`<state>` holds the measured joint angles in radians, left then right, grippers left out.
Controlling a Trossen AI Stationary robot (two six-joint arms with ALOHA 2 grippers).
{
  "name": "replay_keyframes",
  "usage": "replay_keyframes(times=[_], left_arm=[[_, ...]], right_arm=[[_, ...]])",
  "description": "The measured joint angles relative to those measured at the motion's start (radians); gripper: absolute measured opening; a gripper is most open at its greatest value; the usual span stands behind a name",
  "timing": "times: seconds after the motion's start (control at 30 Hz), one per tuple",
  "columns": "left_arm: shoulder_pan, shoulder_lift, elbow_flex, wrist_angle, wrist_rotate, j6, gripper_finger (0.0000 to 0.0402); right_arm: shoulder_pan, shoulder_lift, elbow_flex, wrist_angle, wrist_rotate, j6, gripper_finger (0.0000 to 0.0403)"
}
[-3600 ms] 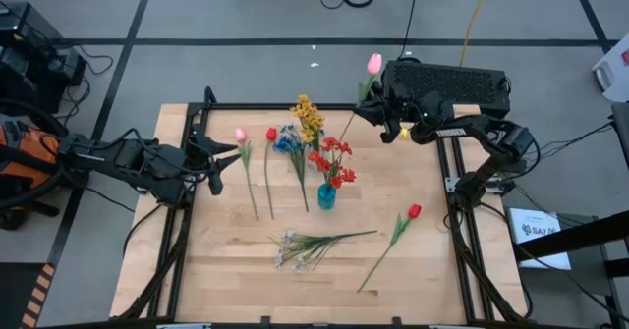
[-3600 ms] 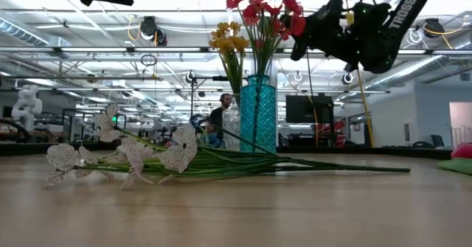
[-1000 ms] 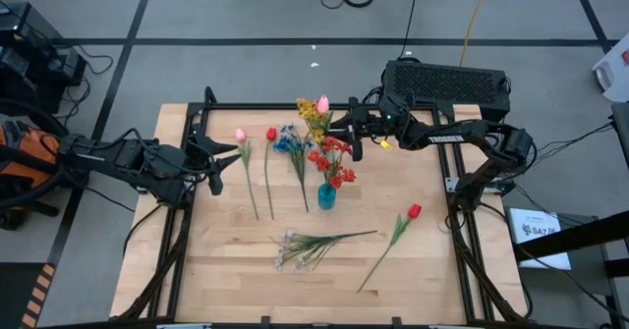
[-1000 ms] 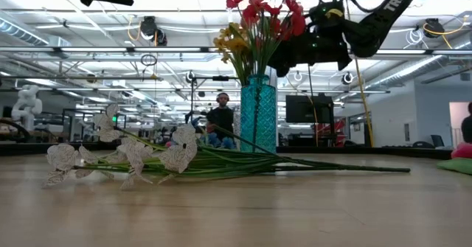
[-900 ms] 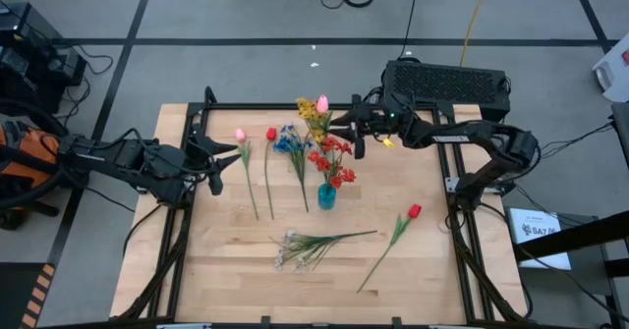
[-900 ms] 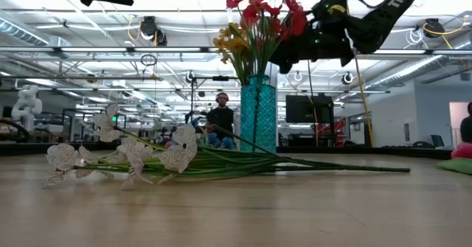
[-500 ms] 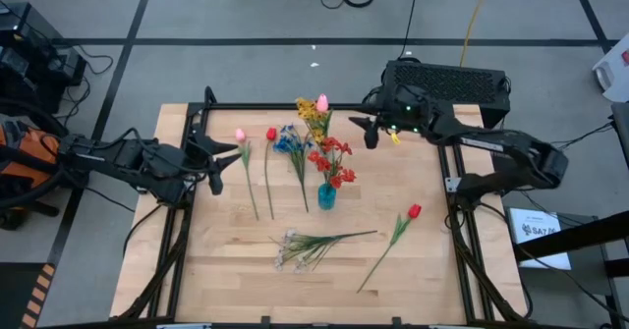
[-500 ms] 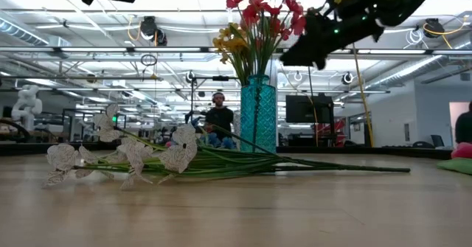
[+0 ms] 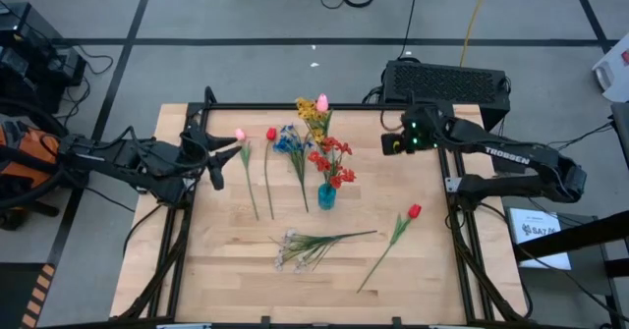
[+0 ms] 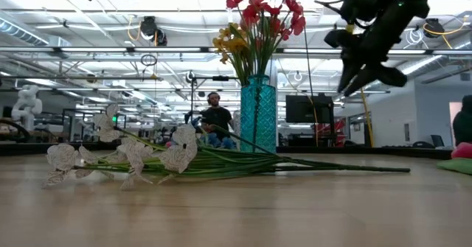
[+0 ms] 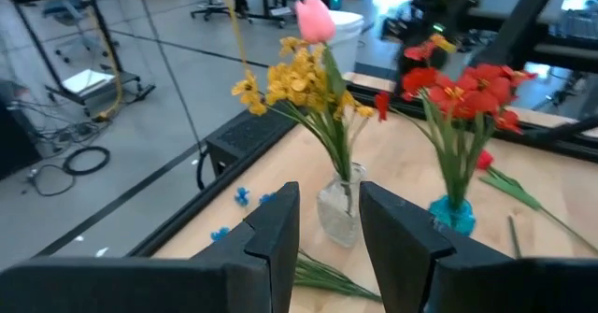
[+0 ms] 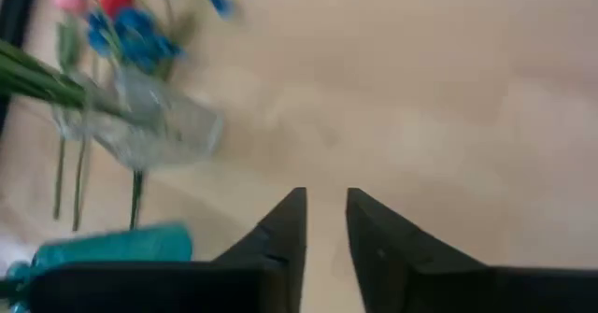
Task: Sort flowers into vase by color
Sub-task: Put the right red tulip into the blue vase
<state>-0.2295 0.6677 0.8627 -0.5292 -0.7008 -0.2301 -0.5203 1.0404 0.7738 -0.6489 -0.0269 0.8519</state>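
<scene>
Left hand parked at the bench edge, fingers apart, grasping nothing. Beside it, pink tulip, red tulip and blue spray lying flat. Yellow spray plus pink tulip in clear vase; red spray in teal vase. Farther right, red tulip on bench. Right hand empty, released. Next, probably: descend on that stem mid-length, pinching squarely.

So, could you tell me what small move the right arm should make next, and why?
Probably swing the empty, open right gripper toward the red tulip lying on the wooden table. The pink tulip already stands in the clear glass vase with the yellow spray.
</scene>
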Motion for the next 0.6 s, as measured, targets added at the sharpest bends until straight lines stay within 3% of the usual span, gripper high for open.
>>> replay_keyframes(times=[0.2,0.4,0.6], left_arm=[[0.011,0.000,0.000,-0.002,-0.011,0.000,0.0122],[0.049,0.001,0.000,-0.032,0.004,0.001,0.0122],[0.079,0.001,0.000,-0.091,0.074,0.031,0.0122]], right_arm=[[0.228,-0.005,0.000,-0.036,0.102,0.316,0.0007],[0.506,0.010,0.000,0.025,0.319,0.641,0.0003],[0.709,0.113,0.001,0.048,0.361,0.926,0.0001]])
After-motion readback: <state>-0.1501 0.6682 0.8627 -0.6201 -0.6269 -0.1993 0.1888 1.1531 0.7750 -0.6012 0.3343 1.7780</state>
